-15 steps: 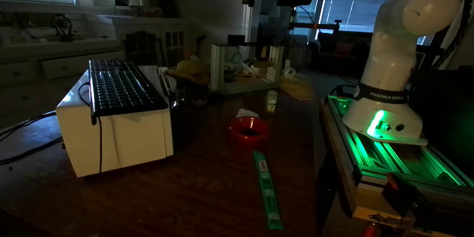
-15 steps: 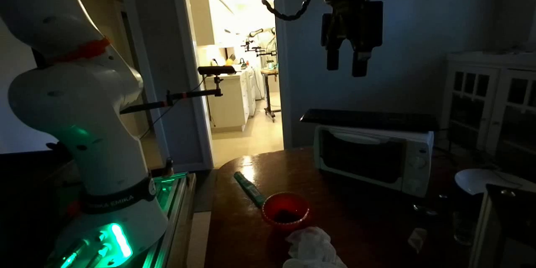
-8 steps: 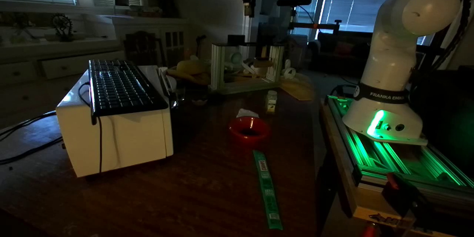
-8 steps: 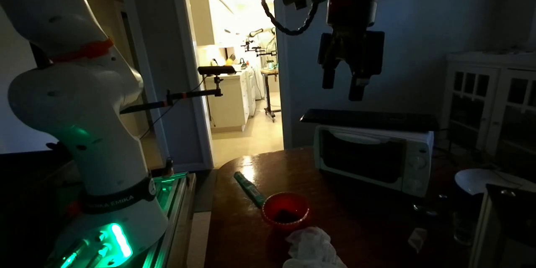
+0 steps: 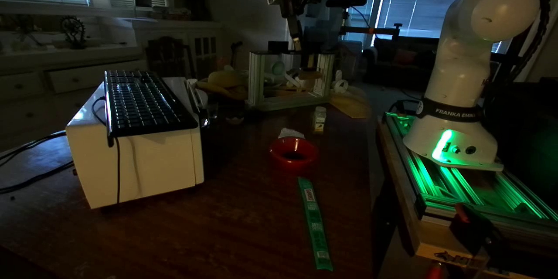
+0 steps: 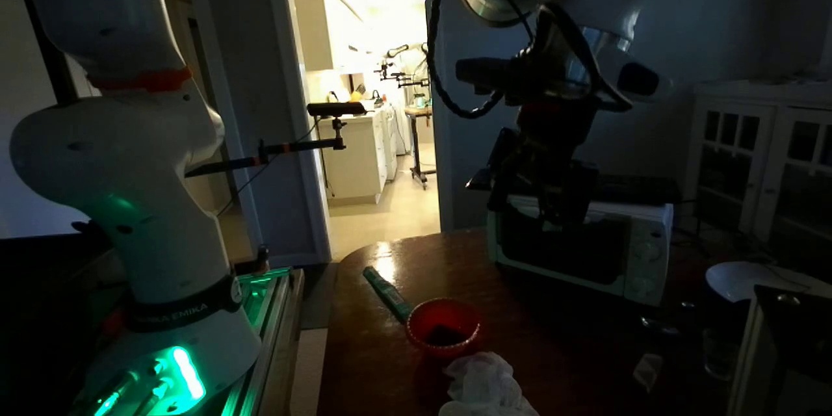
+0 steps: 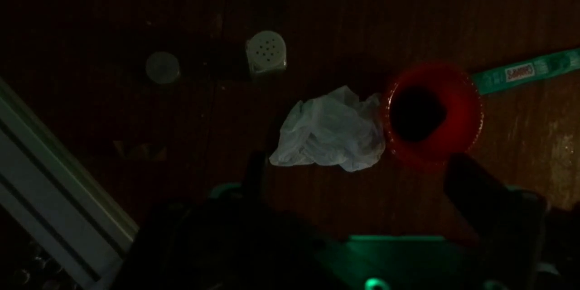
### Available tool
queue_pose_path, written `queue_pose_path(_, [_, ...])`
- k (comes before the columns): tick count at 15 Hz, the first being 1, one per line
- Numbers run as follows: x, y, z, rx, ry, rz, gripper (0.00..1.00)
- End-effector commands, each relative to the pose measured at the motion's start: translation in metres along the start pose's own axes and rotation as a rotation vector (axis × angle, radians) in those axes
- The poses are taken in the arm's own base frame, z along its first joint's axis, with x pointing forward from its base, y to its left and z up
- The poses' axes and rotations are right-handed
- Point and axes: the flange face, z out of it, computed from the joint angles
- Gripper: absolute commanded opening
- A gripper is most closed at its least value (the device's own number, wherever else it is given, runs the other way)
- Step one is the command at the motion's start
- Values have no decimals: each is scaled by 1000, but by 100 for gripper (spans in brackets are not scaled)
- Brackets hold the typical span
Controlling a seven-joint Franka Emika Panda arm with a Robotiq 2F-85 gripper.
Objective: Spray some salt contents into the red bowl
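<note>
The salt shaker point(image 7: 267, 50), small and clear with a pale perforated cap, stands upright on the brown table; an exterior view also has this shaker point(image 5: 319, 120) behind the bowl. Round and bright red, the red bowl point(image 7: 462, 115) holds something dark inside; both exterior views show the bowl point(image 5: 294, 151) point(image 6: 444, 325). Crumpled white plastic point(image 7: 333, 131) lies between shaker and bowl. My gripper point(image 7: 357, 163) is high above the table, its black fingers point(image 7: 254, 176) wide apart and nothing between them. In an exterior view the gripper point(image 6: 523, 209) is dark before the oven.
A white toaster oven point(image 5: 144, 168) carries a black keyboard point(image 5: 144, 104). A long green packet point(image 5: 314, 224) lies beside the bowl. A metal-profile frame point(image 7: 59, 195) stands at one side, near a small grey disc point(image 7: 162, 67). A white plate point(image 6: 760, 278) is beside the oven.
My gripper has come down from above and tilted, with more of the wrist now showing in both exterior views. Its fingers have stayed apart. Things on the table have not moved.
</note>
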Motion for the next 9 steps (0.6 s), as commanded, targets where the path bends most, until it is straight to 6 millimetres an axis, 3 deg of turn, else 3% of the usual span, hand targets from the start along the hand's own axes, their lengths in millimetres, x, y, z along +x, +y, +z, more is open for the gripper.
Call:
queue_pose_path(1, [14,8,36,3,-87,11,100])
queue_pose_path(9, [35,17,120,-62,-162,59,100])
